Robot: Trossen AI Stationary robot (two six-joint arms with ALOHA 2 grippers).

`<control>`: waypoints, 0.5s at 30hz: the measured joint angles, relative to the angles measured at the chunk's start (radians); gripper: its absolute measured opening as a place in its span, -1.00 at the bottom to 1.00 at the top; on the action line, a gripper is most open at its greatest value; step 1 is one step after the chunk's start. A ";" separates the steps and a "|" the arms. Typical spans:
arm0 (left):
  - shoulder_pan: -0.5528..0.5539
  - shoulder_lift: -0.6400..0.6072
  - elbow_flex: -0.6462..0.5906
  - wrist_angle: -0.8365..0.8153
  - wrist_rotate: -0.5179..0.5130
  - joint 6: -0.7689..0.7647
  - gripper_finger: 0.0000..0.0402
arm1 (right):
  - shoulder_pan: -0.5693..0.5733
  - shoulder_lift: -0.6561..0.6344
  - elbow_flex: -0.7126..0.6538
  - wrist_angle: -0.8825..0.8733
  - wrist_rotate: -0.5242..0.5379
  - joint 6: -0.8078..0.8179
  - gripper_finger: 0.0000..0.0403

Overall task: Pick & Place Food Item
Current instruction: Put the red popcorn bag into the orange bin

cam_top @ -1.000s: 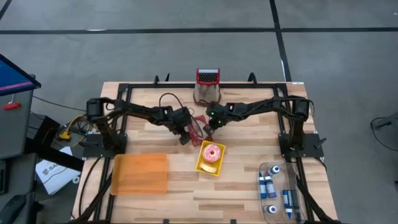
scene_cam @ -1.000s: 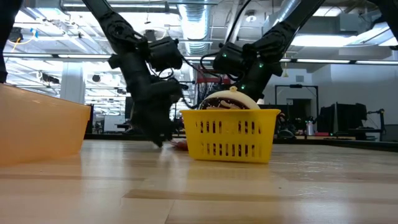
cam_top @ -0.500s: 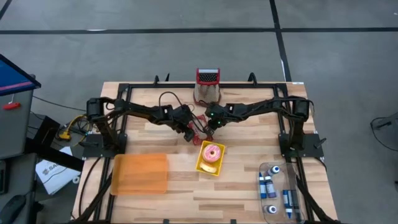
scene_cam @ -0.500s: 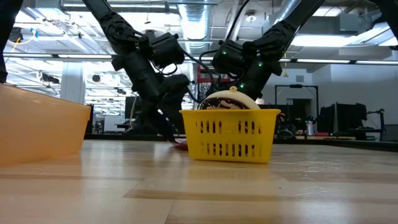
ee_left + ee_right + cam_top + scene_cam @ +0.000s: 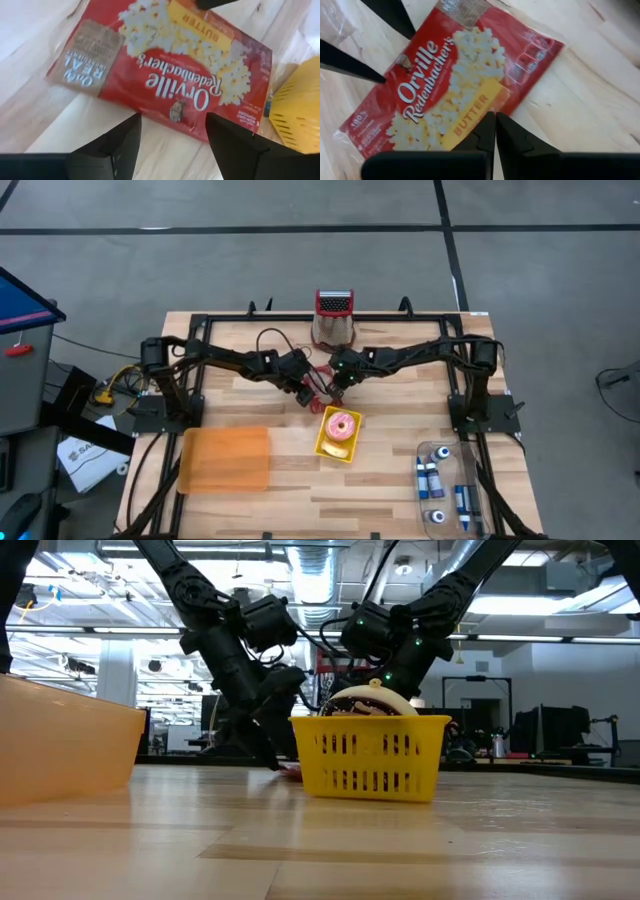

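A red Orville Redenbacher's butter popcorn bag [image 5: 165, 65] lies flat on the wooden table [image 5: 400, 470] between my two grippers, printed face up. My left gripper [image 5: 172, 145] is open. Its two fingers stand over the bag's long edge on the table's left side, with nothing between them. My right gripper [image 5: 495, 130] is shut. Its tips are at the opposite long edge [image 5: 485, 107], by the yellow BUTTER band. A yellow basket [image 5: 338, 442] holding a pink-iced donut [image 5: 342, 425] stands just nearer than the bag. My right gripper's shut fingertips [image 5: 490, 122] come slanting down from the table's right side onto the bag's long edge at the yellow BUTTER band [image 5: 470, 112]. I cannot tell whether they touch it. The bag lies flat on the table.
An orange tub [image 5: 225, 460] sits at the near left. A clear bin [image 5: 447, 490] of blue-capped bottles is at the near right. A red-topped metal grater [image 5: 334, 315] stands at the far edge. A dark cable [image 5: 272, 340] loops near the left arm.
My left gripper has tipped and rolled at the wrist, and its fingertips have swung toward the popcorn bag and the basket. The bag and my right gripper have stayed where they were.
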 joint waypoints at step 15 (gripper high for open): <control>0.000 0.055 -0.001 0.101 0.022 -0.032 -0.15 | 0.007 0.000 -0.024 0.037 0.001 -0.008 -0.96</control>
